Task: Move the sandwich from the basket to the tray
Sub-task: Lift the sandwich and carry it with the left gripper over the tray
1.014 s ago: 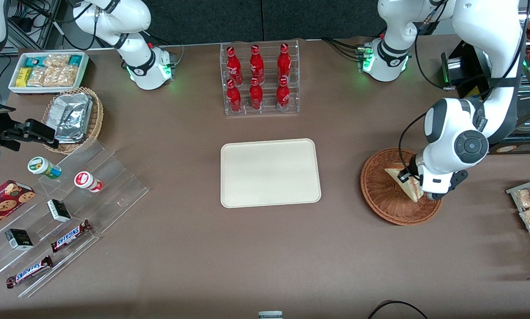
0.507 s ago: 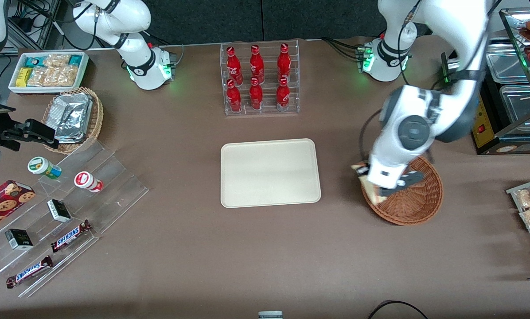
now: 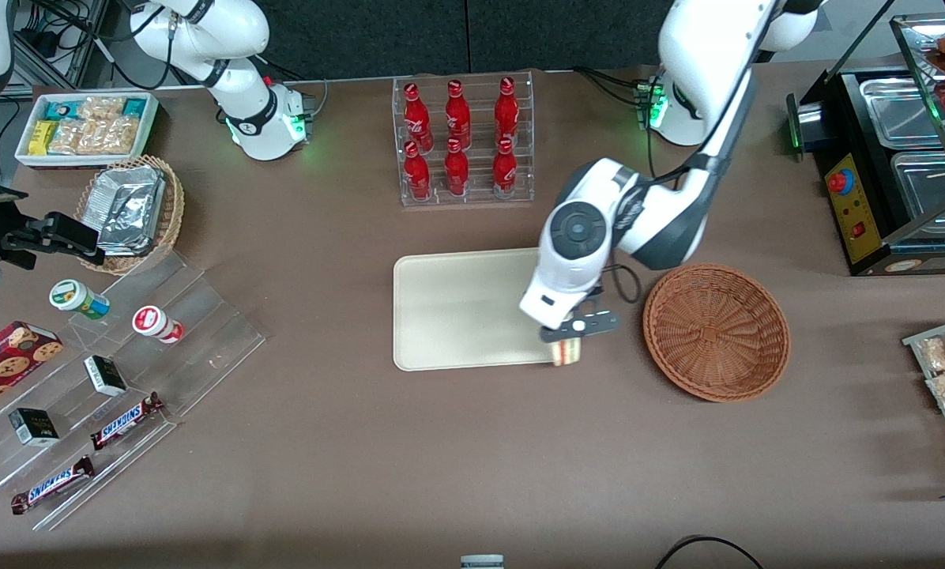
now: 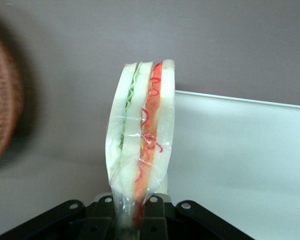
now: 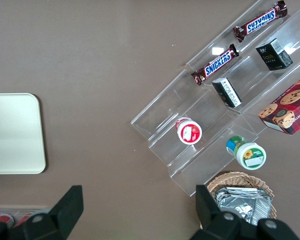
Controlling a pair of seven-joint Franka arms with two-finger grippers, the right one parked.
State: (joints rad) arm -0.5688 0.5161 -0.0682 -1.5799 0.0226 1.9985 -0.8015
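Observation:
My left gripper (image 3: 565,340) is shut on the sandwich (image 3: 566,352), a plastic-wrapped wedge with red and cream filling, and holds it in the air over the tray's corner nearest the basket. In the left wrist view the sandwich (image 4: 140,142) stands between the black fingers (image 4: 155,220), with the cream tray (image 4: 240,160) below it and the basket's rim (image 4: 2,100) at the side. The tray (image 3: 457,316) lies flat at the table's middle. The reddish-brown wicker basket (image 3: 715,332) sits beside the tray toward the working arm's end, with nothing in it.
A clear rack of red bottles (image 3: 462,142) stands farther from the front camera than the tray. A tan basket of foil packets (image 3: 130,209), a white snack bin (image 3: 85,126) and a clear stepped stand with snacks (image 3: 109,371) lie toward the parked arm's end.
My gripper lifted the sandwich out of the basket and carried it sideways to the tray's near corner. The basket now holds nothing.

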